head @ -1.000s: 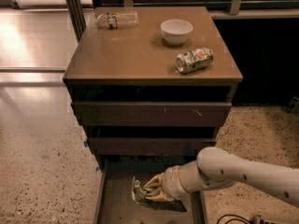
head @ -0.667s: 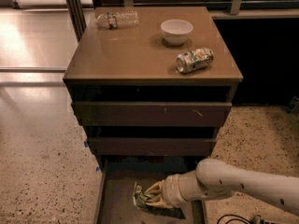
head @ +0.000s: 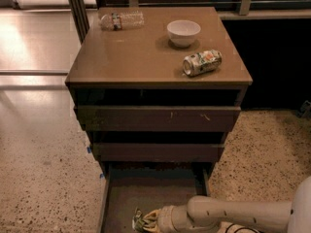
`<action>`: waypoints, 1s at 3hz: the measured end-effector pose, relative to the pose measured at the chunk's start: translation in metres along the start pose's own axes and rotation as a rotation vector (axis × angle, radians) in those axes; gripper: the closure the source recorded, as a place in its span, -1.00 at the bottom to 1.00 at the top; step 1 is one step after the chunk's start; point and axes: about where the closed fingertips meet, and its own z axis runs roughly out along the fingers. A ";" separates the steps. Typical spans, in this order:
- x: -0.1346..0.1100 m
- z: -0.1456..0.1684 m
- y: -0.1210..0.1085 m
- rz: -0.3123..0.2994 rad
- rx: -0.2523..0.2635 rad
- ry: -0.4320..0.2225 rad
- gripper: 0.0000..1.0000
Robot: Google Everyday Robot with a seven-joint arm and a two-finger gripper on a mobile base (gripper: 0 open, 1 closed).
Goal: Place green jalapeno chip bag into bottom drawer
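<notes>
- In the camera view, the gripper [head: 151,219] sat low at the near edge of the scene, over the near end of the bottom drawer [head: 148,191]. Its white arm reached in from the right.
- The claw was clenched on the green jalapeno chip bag [head: 139,222], and the bag's crumpled end stuck out to the left of it.
- The bag lay within the drawer's outline, between the two thin side walls at the near end. I could not tell whether it touched the drawer floor.
- The bottom drawer stood pulled out toward the near side, with its brown floor showing in the far half.
- The two upper drawers [head: 156,118] sat pushed in above it, showing their flat brown fronts.
- On the cabinet top [head: 126,57], a white bowl [head: 183,32] stood toward the far right.
- A drink can [head: 202,62] lay on its side just nearer than the bowl, close to the right edge.
- A clear plastic bottle [head: 121,20] lay on its side at the far left corner, well apart from the bowl and can.
</notes>
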 end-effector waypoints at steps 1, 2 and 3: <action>-0.001 0.002 -0.001 0.000 0.003 -0.004 1.00; -0.007 0.014 -0.035 -0.051 0.035 -0.016 1.00; -0.009 0.034 -0.087 -0.098 0.046 -0.014 1.00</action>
